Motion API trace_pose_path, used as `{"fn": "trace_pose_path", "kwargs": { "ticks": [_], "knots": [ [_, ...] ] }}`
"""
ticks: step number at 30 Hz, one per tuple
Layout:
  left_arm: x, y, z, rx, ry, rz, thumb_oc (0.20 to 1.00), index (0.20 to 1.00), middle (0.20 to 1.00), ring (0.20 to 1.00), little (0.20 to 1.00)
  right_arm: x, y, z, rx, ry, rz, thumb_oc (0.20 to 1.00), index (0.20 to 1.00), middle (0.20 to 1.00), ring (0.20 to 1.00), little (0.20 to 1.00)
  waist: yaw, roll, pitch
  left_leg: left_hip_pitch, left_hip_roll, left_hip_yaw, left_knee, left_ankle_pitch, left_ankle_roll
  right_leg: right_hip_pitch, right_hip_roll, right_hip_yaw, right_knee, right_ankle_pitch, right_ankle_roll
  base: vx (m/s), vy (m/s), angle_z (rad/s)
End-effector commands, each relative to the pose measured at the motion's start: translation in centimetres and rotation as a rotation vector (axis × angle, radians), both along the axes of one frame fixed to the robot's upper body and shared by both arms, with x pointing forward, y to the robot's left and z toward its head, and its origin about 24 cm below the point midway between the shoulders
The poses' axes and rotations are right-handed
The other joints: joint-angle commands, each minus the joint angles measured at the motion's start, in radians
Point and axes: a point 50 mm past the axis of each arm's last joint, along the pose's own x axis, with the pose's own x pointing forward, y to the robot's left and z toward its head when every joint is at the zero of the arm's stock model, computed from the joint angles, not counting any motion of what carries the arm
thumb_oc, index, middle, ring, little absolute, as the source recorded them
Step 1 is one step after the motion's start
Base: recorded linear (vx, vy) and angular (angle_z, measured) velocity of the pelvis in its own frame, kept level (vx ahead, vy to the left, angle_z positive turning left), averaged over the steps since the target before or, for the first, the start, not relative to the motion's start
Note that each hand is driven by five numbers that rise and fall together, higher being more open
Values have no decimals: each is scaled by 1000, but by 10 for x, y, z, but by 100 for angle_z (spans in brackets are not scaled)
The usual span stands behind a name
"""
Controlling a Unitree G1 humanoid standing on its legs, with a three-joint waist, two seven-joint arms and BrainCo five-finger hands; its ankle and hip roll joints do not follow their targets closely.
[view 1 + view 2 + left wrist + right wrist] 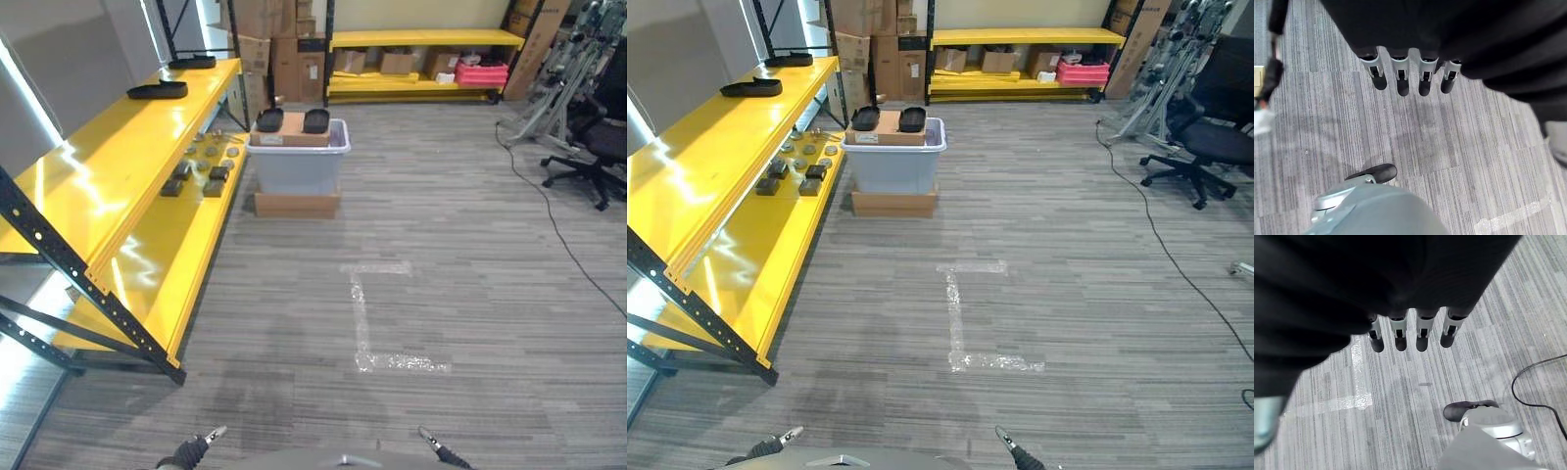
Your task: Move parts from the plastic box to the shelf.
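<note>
My left hand (1410, 78) hangs low over the grey carpet (470, 294) with its fingers straight and nothing in them, and my right hand (1410, 330) hangs the same way, loose and empty. Well ahead of me the plastic box (297, 166) sits on a cardboard box, just beside the yellow shelf (147, 196) on my left. A cardboard box (291, 132) with two black parts (293, 120) on top rests inside it. More small parts (201, 176) lie on the shelf's lower level.
</note>
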Motion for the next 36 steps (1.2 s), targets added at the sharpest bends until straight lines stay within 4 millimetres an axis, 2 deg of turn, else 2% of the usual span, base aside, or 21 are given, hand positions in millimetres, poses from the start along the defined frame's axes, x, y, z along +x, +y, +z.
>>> {"fn": "trace_pose_path", "kwargs": {
  "ticks": [1, 7, 10, 21, 22, 24, 27, 32, 35, 36],
  "knots": [
    [16, 12, 5, 34, -36, 35, 1000, 1000, 1000, 1000, 1000, 7, -1, 1, 2, -8, 0, 1000, 1000, 1000, 1000, 1000, -5, -22, 32, 54, 56, -13, -44, -22, -75, 107, -79, 12, -191, 120, 114, 16, 3, 3],
    [13, 18, 5, 62, -32, 68, 1000, 1000, 1000, 1000, 1000, 11, -4, 3, -19, -6, 21, 1000, 1000, 1000, 1000, 1000, 2, -26, 26, 64, 56, -10, -47, -29, -74, 115, -83, 5, -192, 116, 118, 12, 6, 0],
    [14, 19, 6, 68, -37, 73, 1000, 1000, 1000, 1000, 1000, 5, -2, 1, 6, 14, -2, 1000, 1000, 1000, 1000, 1000, 6, -28, 24, 66, 55, -13, -47, -31, -73, 120, -85, 0, -191, 114, 120, 0, 0, 0],
    [15, 15, 5, 67, -38, 58, 1000, 1000, 1000, 1000, 1000, 1, 3, -2, 7, 53, 28, 1000, 1000, 1000, 1000, 1000, 13, -30, 28, 66, 44, -24, -47, -42, -64, 125, -101, -14, -185, 109, 129, 25, 30, 2],
    [15, 14, 5, 60, -42, 71, 1000, 1000, 1000, 1000, 1000, 1, -3, 0, -4, 25, -87, 1000, 1000, 1000, 1000, 1000, 10, -26, 28, 67, 40, -24, -47, -46, -60, 124, -106, -13, -178, 105, 131, 43, 57, 0],
    [15, 13, 5, 62, -44, 83, 1000, 1000, 1000, 1000, 1000, 4, -4, 1, -1, 2, -148, 1000, 1000, 1000, 1000, 1000, 9, -24, 30, 69, 36, -22, -47, -50, -57, 124, -112, -13, -168, 103, 134, 37, 68, 0],
    [14, 11, 4, 64, -37, 72, 1000, 1000, 1000, 1000, 1000, 11, -3, 2, -10, 6, -83, 1000, 1000, 1000, 1000, 1000, 11, -24, 30, 70, 30, -20, -47, -54, -52, 117, -120, -12, -153, 103, 138, 19, 51, -1],
    [15, 10, 4, 63, -40, 52, 1000, 1000, 1000, 1000, 1000, 19, 0, 2, 13, -22, -96, 1000, 1000, 1000, 1000, 1000, 16, -24, 24, 77, 25, -19, -47, -60, -48, 122, -125, -9, -156, 104, 140, 27, 16, 0],
    [16, 8, 4, 62, -40, 26, 1000, 1000, 1000, 1000, 1000, 19, 4, 1, 6, -4, -36, 1000, 1000, 1000, 1000, 1000, 22, -25, 16, 80, 27, -17, -47, -61, -50, 131, -122, -15, -172, 105, 138, 25, -10, 0],
    [17, 7, 4, 61, -42, 17, 1000, 1000, 1000, 1000, 1000, 18, 7, 0, -10, 30, 59, 1000, 1000, 1000, 1000, 1000, 27, -27, 14, 80, 30, -17, -47, -61, -52, 134, -118, -18, -186, 106, 136, 1, -31, 0]
  ]
}}
